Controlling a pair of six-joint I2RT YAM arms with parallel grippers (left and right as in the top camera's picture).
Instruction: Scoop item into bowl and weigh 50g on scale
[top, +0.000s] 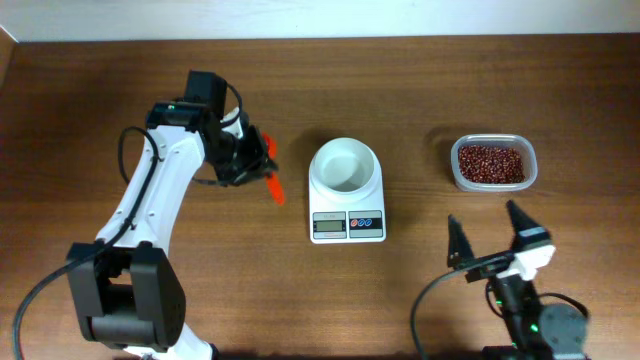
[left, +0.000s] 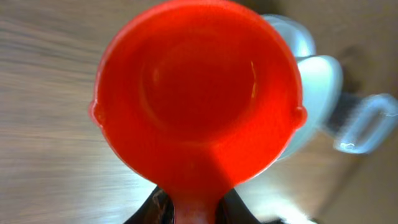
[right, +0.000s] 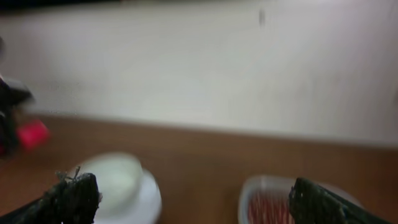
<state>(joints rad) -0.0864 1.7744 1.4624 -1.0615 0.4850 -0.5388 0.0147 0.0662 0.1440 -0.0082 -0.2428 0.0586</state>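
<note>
The white bowl (top: 345, 165) stands on the white scale (top: 347, 222) at the table's middle and looks empty. The red beans (top: 490, 163) lie in a clear plastic tub (top: 530, 180) at the right. My left gripper (top: 258, 165) is left of the bowl, shut on the handle of a red scoop (top: 274, 187). In the left wrist view the scoop (left: 199, 87) fills the frame and is empty, with the bowl (left: 317, 93) blurred behind it. My right gripper (top: 490, 235) is open and empty near the front edge, below the tub. Its view shows the bowl (right: 115, 177) and beans (right: 267, 208), blurred.
The wooden table (top: 420, 90) has its far edge at the top against a pale wall (right: 199, 68). The scale's display and three buttons (top: 365, 222) face the front.
</note>
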